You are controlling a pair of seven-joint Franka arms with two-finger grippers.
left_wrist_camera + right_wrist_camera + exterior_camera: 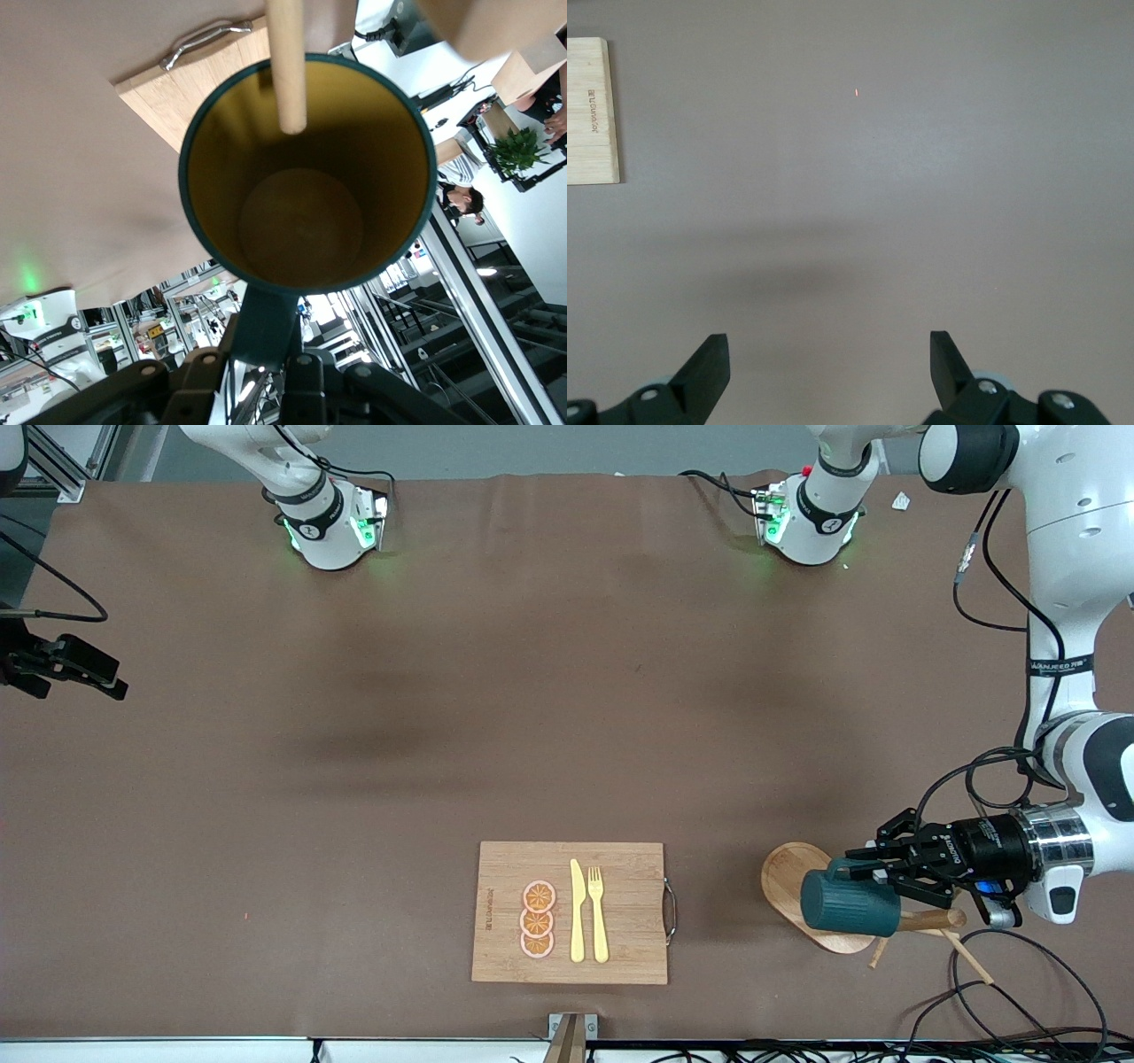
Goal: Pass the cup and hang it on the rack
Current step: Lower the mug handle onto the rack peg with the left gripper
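At the far left edge of the front view we see the right gripper point(66, 664), fingers spread and empty. Centre low lies a cutting board point(570, 912). Lower right, the left gripper point(873, 865) pinches the cup point(849, 903) by its handle over the rack point(802, 886).

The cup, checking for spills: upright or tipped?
Tipped: the cup lies sideways in the left gripper, held over the rack.

The left gripper point(873, 865) was clamped shut, its arm stretched low and sideways; the right gripper point(829, 363) waited with fingers spread.
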